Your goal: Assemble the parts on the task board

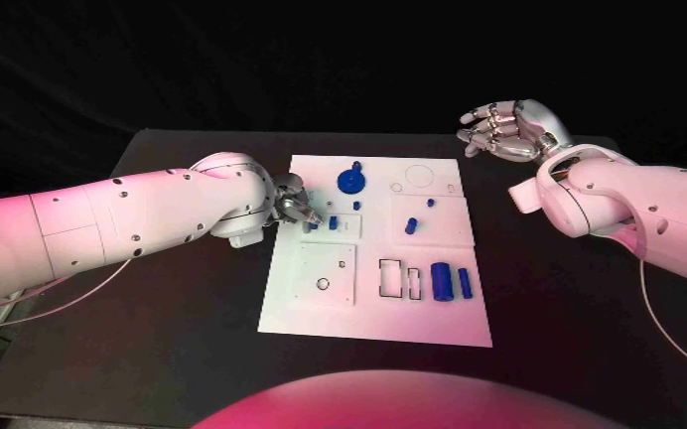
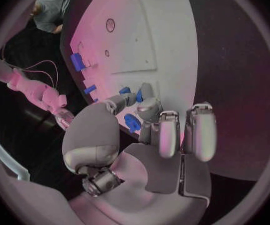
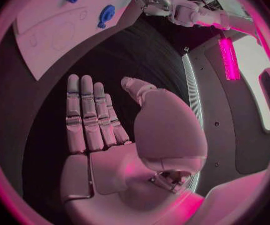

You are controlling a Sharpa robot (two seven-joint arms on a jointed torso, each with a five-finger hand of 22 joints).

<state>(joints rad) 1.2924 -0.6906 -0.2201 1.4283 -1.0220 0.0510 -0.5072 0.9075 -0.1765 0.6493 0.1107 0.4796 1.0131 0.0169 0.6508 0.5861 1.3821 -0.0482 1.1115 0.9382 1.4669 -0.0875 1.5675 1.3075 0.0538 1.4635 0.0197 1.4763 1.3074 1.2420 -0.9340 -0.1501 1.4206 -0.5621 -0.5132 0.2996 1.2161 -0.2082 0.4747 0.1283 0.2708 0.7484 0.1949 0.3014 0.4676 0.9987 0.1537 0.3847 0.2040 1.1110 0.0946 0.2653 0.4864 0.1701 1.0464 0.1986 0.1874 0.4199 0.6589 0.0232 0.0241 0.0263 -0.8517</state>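
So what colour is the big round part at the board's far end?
Blue: the round part, clearest in the head view.

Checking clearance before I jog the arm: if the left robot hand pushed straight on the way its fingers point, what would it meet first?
Probably the small blue parts on the white task board, right at the left robot hand; depth is unclear.

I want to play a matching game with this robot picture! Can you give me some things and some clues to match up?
Things:
1. left hand
2. right hand
3. two blue cylinders
4. big round blue part

Clues:
A. lying side by side near the task board's right edge
B. held off the board, holding nothing
C. on the board's far end
D. fingers down on the board's left side, at small blue parts

Pairs: 1-D, 2-B, 3-A, 4-C
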